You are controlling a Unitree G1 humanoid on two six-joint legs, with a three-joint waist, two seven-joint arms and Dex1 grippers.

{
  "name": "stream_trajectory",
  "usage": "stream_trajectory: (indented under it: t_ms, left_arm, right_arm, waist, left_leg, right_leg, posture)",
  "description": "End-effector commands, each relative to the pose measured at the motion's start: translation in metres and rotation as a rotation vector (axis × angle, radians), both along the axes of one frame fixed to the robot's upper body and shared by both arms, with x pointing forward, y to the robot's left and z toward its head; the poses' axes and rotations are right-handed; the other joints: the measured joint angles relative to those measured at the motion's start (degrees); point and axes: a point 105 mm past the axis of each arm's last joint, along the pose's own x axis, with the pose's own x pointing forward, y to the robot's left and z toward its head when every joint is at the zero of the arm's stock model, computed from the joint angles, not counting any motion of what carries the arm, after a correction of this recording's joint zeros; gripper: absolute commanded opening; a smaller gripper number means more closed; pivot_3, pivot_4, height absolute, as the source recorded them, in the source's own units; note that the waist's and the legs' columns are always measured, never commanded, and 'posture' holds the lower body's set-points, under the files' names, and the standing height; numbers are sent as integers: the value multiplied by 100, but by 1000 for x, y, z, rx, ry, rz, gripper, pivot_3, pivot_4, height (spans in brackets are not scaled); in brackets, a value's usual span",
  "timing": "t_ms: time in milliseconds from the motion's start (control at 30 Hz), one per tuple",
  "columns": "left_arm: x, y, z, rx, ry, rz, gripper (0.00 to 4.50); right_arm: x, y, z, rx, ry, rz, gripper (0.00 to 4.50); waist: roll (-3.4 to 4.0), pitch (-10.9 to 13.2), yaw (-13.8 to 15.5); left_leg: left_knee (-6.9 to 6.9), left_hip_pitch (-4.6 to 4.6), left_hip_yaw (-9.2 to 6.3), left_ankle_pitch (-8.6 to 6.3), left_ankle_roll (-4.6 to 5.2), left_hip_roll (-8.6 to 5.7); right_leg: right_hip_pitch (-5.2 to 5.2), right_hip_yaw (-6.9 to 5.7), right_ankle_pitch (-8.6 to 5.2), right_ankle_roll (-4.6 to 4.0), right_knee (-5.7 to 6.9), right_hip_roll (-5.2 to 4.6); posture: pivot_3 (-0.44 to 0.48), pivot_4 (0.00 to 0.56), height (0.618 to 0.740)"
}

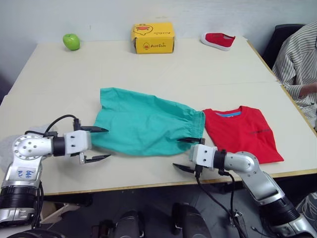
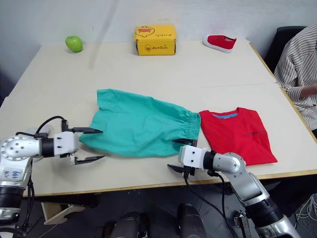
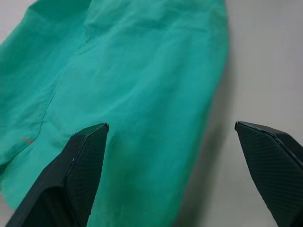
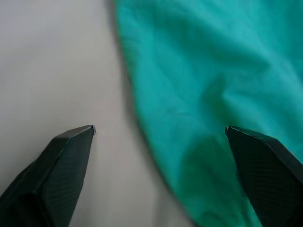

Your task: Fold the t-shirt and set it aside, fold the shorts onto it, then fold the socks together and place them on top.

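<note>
The teal shorts [image 1: 143, 124] lie flat in the middle of the table, waistband to the right. Their waistband touches the red t-shirt [image 1: 241, 133], which lies folded at the right near the front edge. My left gripper [image 1: 107, 143] is open at the shorts' left front corner, one finger over the cloth [image 3: 142, 71] and one over bare table. My right gripper [image 1: 177, 152] is open at the shorts' right front corner [image 4: 213, 71], straddling the hem the same way. A pale grey patch [image 1: 7, 148] behind my left arm may be the socks, mostly hidden.
At the table's back stand a green apple [image 1: 71, 41], a yellow box [image 1: 153, 37] and a small red shoe [image 1: 218, 40]. A person in a striped shirt [image 1: 299, 64] sits at the right side. The table's front edge [image 1: 148, 186] runs just below both grippers.
</note>
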Motion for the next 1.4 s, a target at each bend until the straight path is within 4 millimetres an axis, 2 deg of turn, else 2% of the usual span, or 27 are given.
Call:
stream_trajectory:
  t_ms: [33, 100, 233, 267, 333, 467, 700, 833, 900, 1033, 1133, 1233, 1300, 1333, 1400]
  left_arm:
    - [13, 2, -9, 70, -36, 46, 4497]
    - [25, 3, -15, 113, -65, 71, 4500]
    - [46, 6, -18, 138, -98, 133, 4500]
    - [49, 7, -19, 143, -102, 140, 4098]
    - [51, 8, -24, 138, -76, 148, 3577]
    - [39, 2, -33, 73, 8, 103, 2265]
    - [-1, 5, -29, 14, 78, 28, 35]
    - [-42, 8, -25, -22, 116, 17, 35]
    - [-53, 8, -24, -25, 112, 33, 35]
    - [-81, 15, -28, -93, 95, 179, 35]
    - [-97, 14, -39, -100, 129, 226, 35]
    - [-104, 15, -43, -135, 149, 268, 35]
    - [-106, 16, -44, -164, 158, 294, 495]
    - [-108, 16, -45, -168, 161, 294, 692]
    - [-114, 14, -46, -201, 192, 290, 1351]
  right_arm:
    - [12, -11, -6, -43, -31, -67, 4312]
    - [18, -11, -7, -61, -36, -76, 3856]
    - [30, -11, -7, -81, -52, -87, 2503]
    - [32, -11, -7, -80, -53, -87, 2137]
    - [36, -11, -6, -76, -55, -88, 1390]
    - [41, -10, -2, -47, -61, -71, 5]
    - [30, -10, 1, 11, -46, 32, 0]
    - [9, -17, 0, 14, -23, 151, 0]
    - [3, -19, -1, 16, -10, 188, 0]
    - [-14, -30, -7, -7, 51, 234, 0]
    - [-22, -32, -11, -12, 75, 235, 0]
    - [-23, -35, -16, -20, 71, 207, 0]
    - [-21, -35, -14, 40, 88, 172, 0]
    - [-23, -35, -16, 47, 118, 178, 485]
    - [-28, -35, -17, 44, 137, 199, 1054]
  waist:
    - [-4, -2, -4]
    - [-9, -8, 13]
    - [-9, -11, 15]
    - [-8, -11, 11]
    - [-6, -12, 4]
    - [9, -21, -4]
    - [14, -23, -54]
    - [18, -21, -99]
    - [18, -20, -104]
    - [18, -19, -119]
    - [18, -20, -112]
    - [17, -20, -84]
    - [17, -21, -78]
    - [16, -21, -72]
    - [17, -21, -59]
  left_leg:
    - [0, 1, 0, 0, -1, 2]
    - [-1, 1, 6, 0, -2, 3]
    - [2, 24, 26, 6, 6, -2]
    - [0, 44, 25, 5, 5, 0]
    - [-8, 76, 22, 3, 3, 4]
    - [-10, 86, 0, 2, 2, 7]
    - [-15, 82, 7, -12, -6, 22]
    - [-23, 75, 29, -30, -5, 47]
    - [-23, 75, 37, -37, -2, 54]
    - [-17, 77, 48, -37, 0, 62]
    - [-19, 82, 53, -43, -6, 69]
    - [-18, 83, 53, -45, -10, 71]
    - [-18, 85, 53, -47, -10, 71]
    - [-18, 85, 53, -48, -10, 72]
    - [-18, 84, 53, -54, -12, 75]
  right_leg:
    - [0, -1, -1, -1, 4, 2]
    - [0, -5, -1, -2, 23, 3]
    - [15, 2, 2, -6, 20, -6]
    - [32, 3, 2, -7, 21, -5]
    - [58, 5, -1, -13, 21, -5]
    - [64, 8, -3, -16, 24, -4]
    - [57, 9, -5, -17, 29, 6]
    - [35, 22, -8, -21, 26, 10]
    - [33, 29, -9, -22, 24, 9]
    - [33, 33, -8, -20, -14, 10]
    - [30, 38, -9, -23, -15, 14]
    - [29, 37, -10, -25, -15, 16]
    - [29, 37, -9, -28, -14, 15]
    - [29, 37, -10, -29, -13, 15]
    - [27, 37, -11, -31, -14, 15]
  posture:
    - [0, 150, 740]
    - [0, 150, 740]
    - [0, 150, 740]
    - [0, 150, 740]
    - [0, 150, 740]
    - [0, 150, 740]
    - [0, 150, 740]
    - [0, 150, 740]
    - [0, 150, 740]
    - [0, 150, 740]
    - [0, 150, 740]
    - [0, 150, 740]
    - [0, 150, 740]
    - [0, 150, 740]
    - [0, 150, 740]
